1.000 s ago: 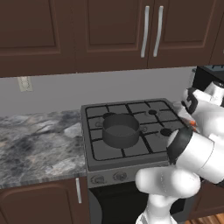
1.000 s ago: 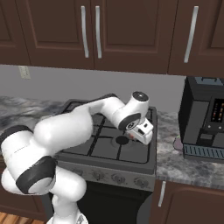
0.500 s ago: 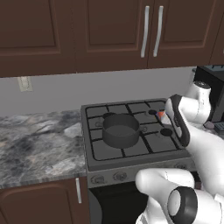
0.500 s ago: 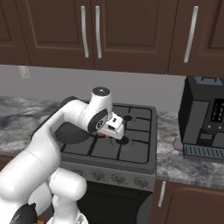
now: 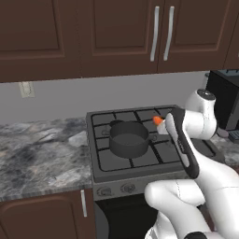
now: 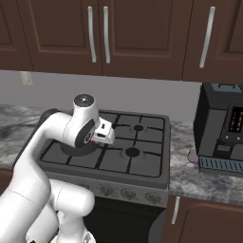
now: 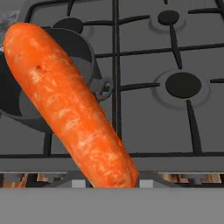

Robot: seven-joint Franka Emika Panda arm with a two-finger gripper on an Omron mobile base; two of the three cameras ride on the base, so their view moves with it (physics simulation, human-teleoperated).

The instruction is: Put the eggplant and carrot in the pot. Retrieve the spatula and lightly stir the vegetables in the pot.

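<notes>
So, carrot (image 7: 70,105) is clamped in the gripper (image 5: 162,125), carried above the stove (image 5: 140,163) just to the right of the pot (image 5: 128,138). Hand view: carrot runs diagonally across, thick end up-left overlapping the pot's rim, narrow end down at the fingers. Left base view shows just the orange tip poking out past the wrist, near the pot's right edge but not yet over its opening. Right base view: hand sits over the left half of the cooktop, with the pot mostly hidden behind the arm.

Pot sits on the front-left burner, looks empty from the left base view; eggplant is on the counter right of the stove, beside the coffee machine.

Step in hand, as I judge it: carry carrot over pot and drop. To do it well:
- shift the hand further toward the pot's centre before letting go; the carrot is long and tilted, so an edge release could tip it onto the grate (image 7: 144,83)
- lower it close to the opening to avoid a bounce
- mind the pot's side handle (image 7: 104,89) near the carrot's path
- open the jaws only once the whole carrot is inside the rim line.
</notes>
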